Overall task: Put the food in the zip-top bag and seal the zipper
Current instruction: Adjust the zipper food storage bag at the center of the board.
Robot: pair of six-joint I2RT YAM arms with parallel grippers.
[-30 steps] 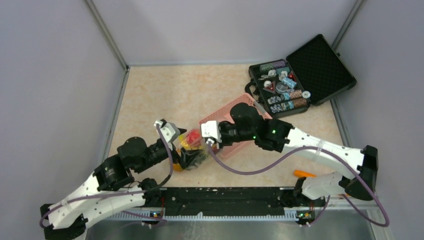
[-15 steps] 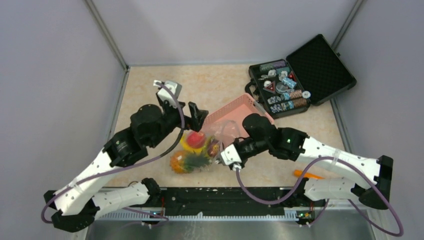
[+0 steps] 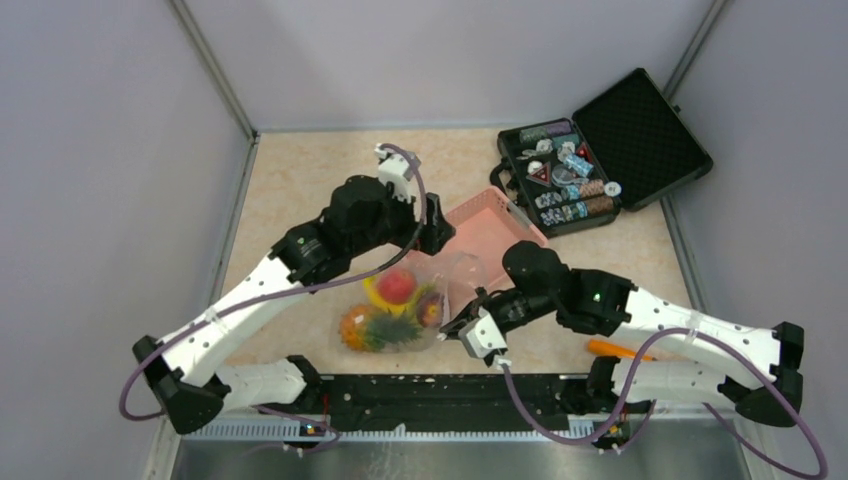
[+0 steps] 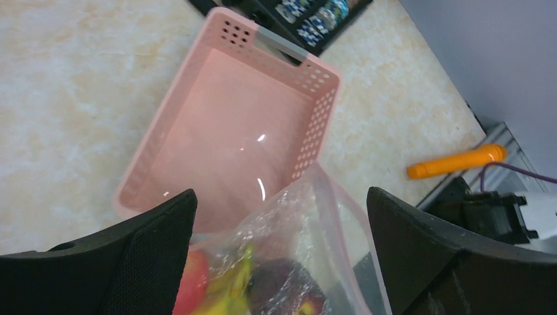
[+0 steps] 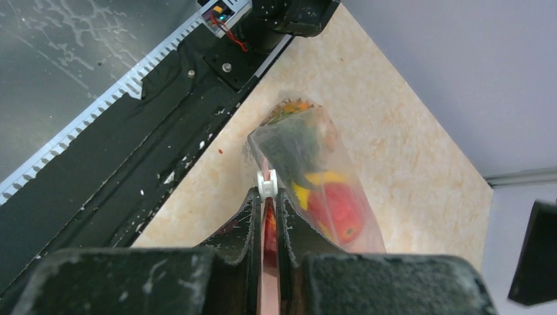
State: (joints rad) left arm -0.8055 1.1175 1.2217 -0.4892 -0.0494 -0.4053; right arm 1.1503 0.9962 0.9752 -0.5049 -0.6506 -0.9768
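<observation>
Zip-top bag [image 3: 450, 275] with food [image 3: 396, 287] inside lies on worktop [image 3: 300, 180]. Right jaws clamped on zipper [image 5: 265, 226]; left jaws apart, empty, above bag mouth and pink basket [image 4: 243, 131].

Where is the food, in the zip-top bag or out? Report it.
In. The red fruit, banana and pineapple all show through the zip-top bag's clear plastic; the right pincer is shut on its zipper.

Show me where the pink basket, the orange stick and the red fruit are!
pink basket [image 4: 223, 131]: left wrist view, on its bare floor.
orange stick [image 4: 456, 161]: left wrist view, on the middle of its length.
red fruit [image 3: 396, 286]: top external view, on its rounded top.
</observation>
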